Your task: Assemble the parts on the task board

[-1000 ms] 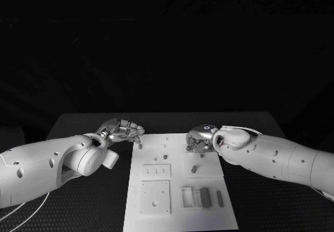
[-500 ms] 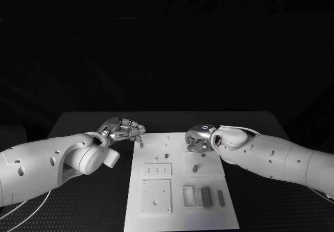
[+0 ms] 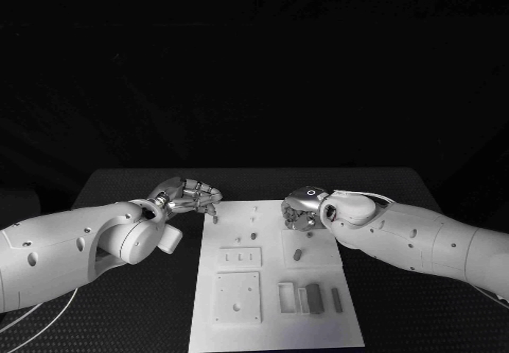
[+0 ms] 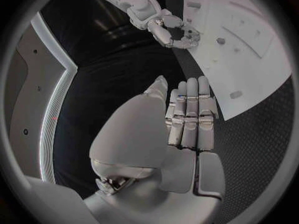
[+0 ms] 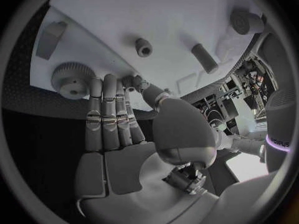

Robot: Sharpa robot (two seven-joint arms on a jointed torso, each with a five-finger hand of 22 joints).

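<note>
The white task board (image 3: 273, 323) lies lengthwise in the middle of the black table. My left hand (image 3: 189, 196) hovers at the board's far left corner; its fingers (image 4: 189, 112) lie straight side by side and hold nothing. My right hand (image 3: 301, 212) is over the board's far right part. Its fingers (image 5: 107, 114) are stretched out with nothing in them, their tips right beside a toothed gear (image 5: 71, 79); whether they touch it I cannot tell. Small pegs (image 3: 252, 237) (image 3: 298, 256) stand mid-board. Grey bars (image 3: 313, 298) lie near the front right.
Two raised white plates (image 3: 239, 258) (image 3: 235, 298) sit on the board's left half. By the right hand are a small peg (image 5: 144, 47), a lying cylinder (image 5: 204, 58) and a round piece (image 5: 246, 21). Black table (image 3: 393, 294) flanks the board on both sides.
Both hands have stayed almost where they were. Nothing was picked up or let go, and the parts lie as before.
</note>
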